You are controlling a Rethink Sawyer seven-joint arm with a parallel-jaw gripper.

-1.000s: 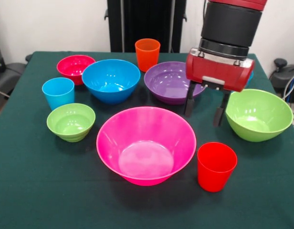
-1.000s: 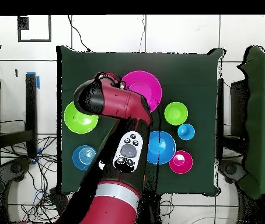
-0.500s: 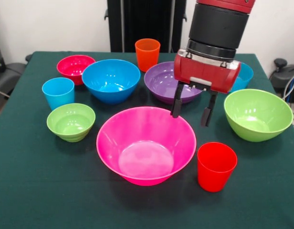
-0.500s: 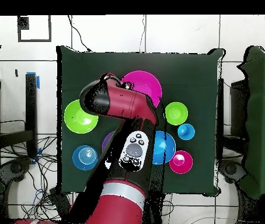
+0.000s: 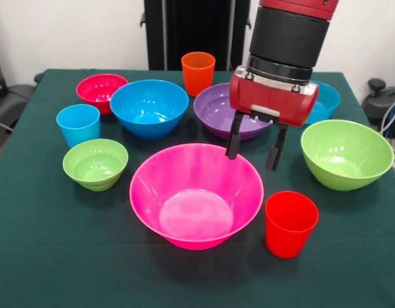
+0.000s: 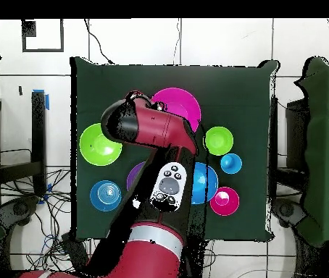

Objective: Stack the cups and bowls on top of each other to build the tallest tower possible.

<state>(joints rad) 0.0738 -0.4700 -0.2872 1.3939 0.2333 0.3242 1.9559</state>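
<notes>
My gripper hangs open and empty, one finger over the far right rim of the hot pink bowl, just in front of the purple bowl. The red cup stands to the front right of the pink bowl. On the left are the blue bowl, crimson bowl, light blue cup and small lime bowl. The orange cup stands at the back. A large lime bowl sits on the right, and a second blue bowl is partly hidden behind my wrist. Every piece stands alone; no tower is in view.
Everything rests on a dark green cloth-covered table. In the overhead view my arm covers the gripper, part of the pink bowl and the purple bowl. Chairs and cables stand around the table's sides.
My gripper has moved left in the front view, from beside the large lime bowl to the pink bowl's far right rim. It stays open, and no cup or bowl has moved.
</notes>
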